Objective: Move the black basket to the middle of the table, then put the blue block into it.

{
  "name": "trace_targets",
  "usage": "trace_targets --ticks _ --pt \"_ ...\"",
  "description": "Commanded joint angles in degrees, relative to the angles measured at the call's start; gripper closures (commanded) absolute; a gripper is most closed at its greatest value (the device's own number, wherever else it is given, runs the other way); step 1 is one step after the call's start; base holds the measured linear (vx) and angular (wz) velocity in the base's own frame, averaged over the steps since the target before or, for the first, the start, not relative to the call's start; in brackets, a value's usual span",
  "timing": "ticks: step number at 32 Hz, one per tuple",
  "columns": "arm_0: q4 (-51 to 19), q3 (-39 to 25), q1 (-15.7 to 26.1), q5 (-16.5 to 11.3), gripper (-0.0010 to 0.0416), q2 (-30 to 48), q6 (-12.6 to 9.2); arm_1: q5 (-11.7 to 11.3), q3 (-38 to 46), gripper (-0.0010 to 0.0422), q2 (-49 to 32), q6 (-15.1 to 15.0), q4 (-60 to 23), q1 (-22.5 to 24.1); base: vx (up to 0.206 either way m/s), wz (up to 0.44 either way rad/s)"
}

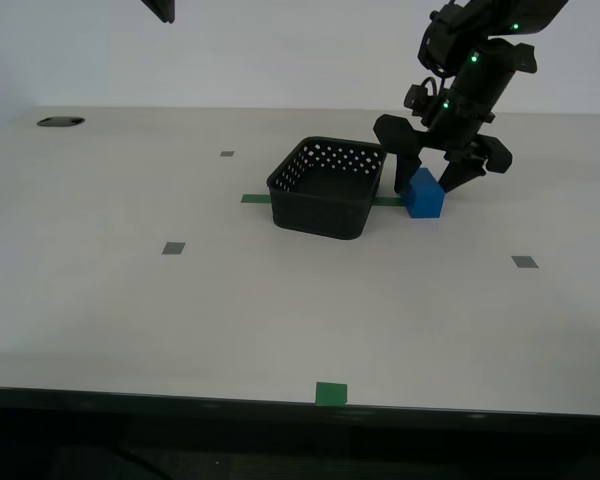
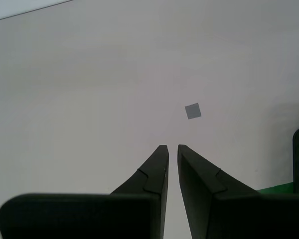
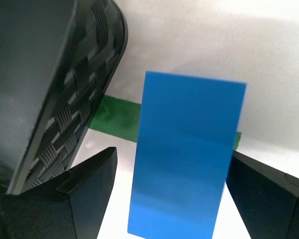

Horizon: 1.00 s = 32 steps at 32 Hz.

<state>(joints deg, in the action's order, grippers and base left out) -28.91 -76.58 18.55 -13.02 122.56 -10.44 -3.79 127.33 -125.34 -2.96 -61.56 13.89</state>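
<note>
Exterior view: the black basket (image 1: 327, 188) is seen at centre frame on the counter (image 1: 110, 300), over a green tape strip (image 1: 256, 198). The blue block (image 1: 424, 194) is set on the counter just beside the basket, on the exterior view's right, outside it. My first claw (image 1: 433, 175) is spread wide and lowered around the block; contact cannot be told. In the first wrist view the blue block (image 3: 185, 154) is framed between both fingers (image 3: 84, 194), gaps visible each side. My second claw (image 2: 170, 149) is nearly closed, with nothing held, above bare counter near a grey marker (image 2: 193, 110).
</note>
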Motion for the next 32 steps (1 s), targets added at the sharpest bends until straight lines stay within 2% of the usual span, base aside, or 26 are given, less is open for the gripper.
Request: trace_targets --ticks 1,3,4,5,6,8,9,12,19,26,30,31,32 --pt "0.13 -0.02 0.00 0.35 0.0153 -0.04 -1.31 0.17 0.04 0.0389 0.11 -0.17 -0.09 0.07 0.000 0.000" --pt "0.13 -0.02 0.02 2.78 0.0188 -0.04 -1.44 0.17 0.04 0.0389 0.11 -0.17 -0.09 0.07 0.000 0.000" --pt "0.20 -0.02 0.04 3.80 0.0226 -0.04 -1.49 0.17 0.04 0.0389 0.11 -0.17 -0.09 0.07 0.000 0.000" --pt "0.17 -0.02 0.04 3.89 0.0241 -0.04 -1.51 0.15 0.04 0.0389 0.11 -0.17 -0.09 0.09 0.000 0.000" --pt "0.20 -0.02 0.04 3.89 0.0286 -0.04 -1.62 0.15 0.04 0.0389 0.11 -0.17 -0.09 0.07 0.000 0.000" --pt "0.22 -0.02 0.04 3.89 0.0314 -0.04 -1.62 0.17 0.04 0.0389 0.11 -0.17 -0.09 0.09 0.000 0.000" --pt "0.26 -0.02 0.04 3.89 0.0358 -0.04 -1.62 0.15 0.04 0.0389 0.11 -0.17 -0.07 0.07 0.000 0.000" --pt "0.22 -0.02 0.04 3.89 0.0401 -0.07 -1.60 0.17 0.04 0.0389 0.11 -0.31 -0.07 0.07 0.000 0.000" --pt "-0.31 -0.22 0.04 3.85 0.0406 -3.54 -1.60 0.13 0.04 0.0389 0.11 -0.76 0.02 -0.09 0.000 0.000" --pt "-0.17 -0.22 0.28 3.61 0.0406 -14.12 -1.70 0.15 0.04 0.0389 0.11 -0.76 1.31 -0.09 0.000 0.000" --pt "-0.11 -0.22 0.98 1.27 0.0406 -17.18 -3.08 0.13 0.04 0.0390 0.11 -0.79 1.68 -0.15 0.000 0.000" --pt "0.04 -0.22 1.44 -0.59 0.0406 -17.20 -3.10 0.15 0.04 0.0389 0.11 -0.76 1.73 -0.15 0.000 0.000" --pt "0.13 -0.22 2.08 -1.09 0.0406 -17.09 -3.13 0.15 0.04 0.0389 0.11 -0.79 1.64 -0.20 0.000 0.000"
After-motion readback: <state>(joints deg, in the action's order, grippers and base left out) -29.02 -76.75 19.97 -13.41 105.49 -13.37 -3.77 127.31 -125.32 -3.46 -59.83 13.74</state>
